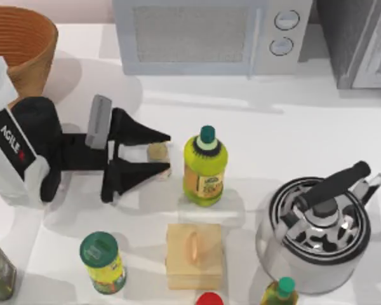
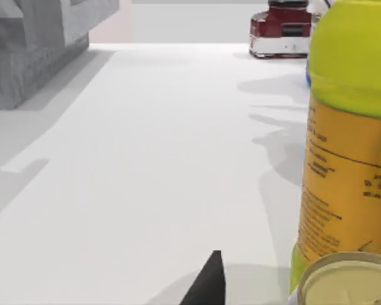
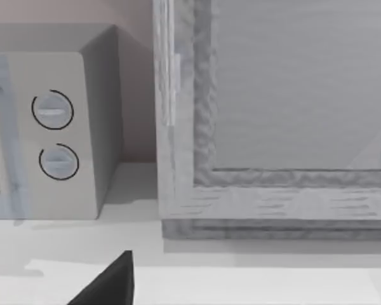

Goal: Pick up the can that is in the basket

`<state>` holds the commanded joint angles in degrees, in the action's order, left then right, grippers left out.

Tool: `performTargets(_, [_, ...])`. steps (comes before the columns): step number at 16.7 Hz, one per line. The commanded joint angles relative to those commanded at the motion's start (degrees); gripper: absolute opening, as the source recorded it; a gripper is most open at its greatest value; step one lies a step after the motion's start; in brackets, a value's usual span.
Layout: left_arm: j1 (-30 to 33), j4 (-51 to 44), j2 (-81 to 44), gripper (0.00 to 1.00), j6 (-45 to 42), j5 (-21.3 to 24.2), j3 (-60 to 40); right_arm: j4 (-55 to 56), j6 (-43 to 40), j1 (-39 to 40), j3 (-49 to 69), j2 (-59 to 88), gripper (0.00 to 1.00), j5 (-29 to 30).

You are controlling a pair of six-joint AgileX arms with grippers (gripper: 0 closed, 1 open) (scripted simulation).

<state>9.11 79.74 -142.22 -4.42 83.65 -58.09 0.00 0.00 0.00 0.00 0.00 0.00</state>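
Observation:
The can (image 1: 157, 151) is a small short cylinder with a tan end and whitish sides. It sits between the black fingers of my left gripper (image 1: 165, 152), which is shut on it, low over the white table and well to the right of the basket. The orange-brown wicker basket (image 1: 22, 44) stands at the far left corner; its ribbed inside holds nothing that I can see. In the left wrist view the can's tan end (image 2: 346, 279) lies close beside one dark fingertip (image 2: 209, 283). My right gripper (image 3: 114, 286) faces the microwave and a grey cabinet.
A yellow-green bottle (image 1: 205, 168) stands just right of the can, very close. A microwave (image 1: 203, 35) is at the back and a steel kettle (image 1: 320, 232) at the right. A wooden box (image 1: 193, 255) and a green-lidded jar (image 1: 103, 262) stand near the front.

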Motion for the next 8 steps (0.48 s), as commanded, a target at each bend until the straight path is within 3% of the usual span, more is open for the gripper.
performTargets(2, [0.0,0.0,0.0,0.98,0.0,0.0,0.0,0.0,0.0,0.0,0.0,0.0,1.0,0.0])
performTargets(8, [0.0,0.0,0.0,1.0,0.0,0.0,0.0,0.0,0.0,0.0,0.0,0.0,1.0,0.0])
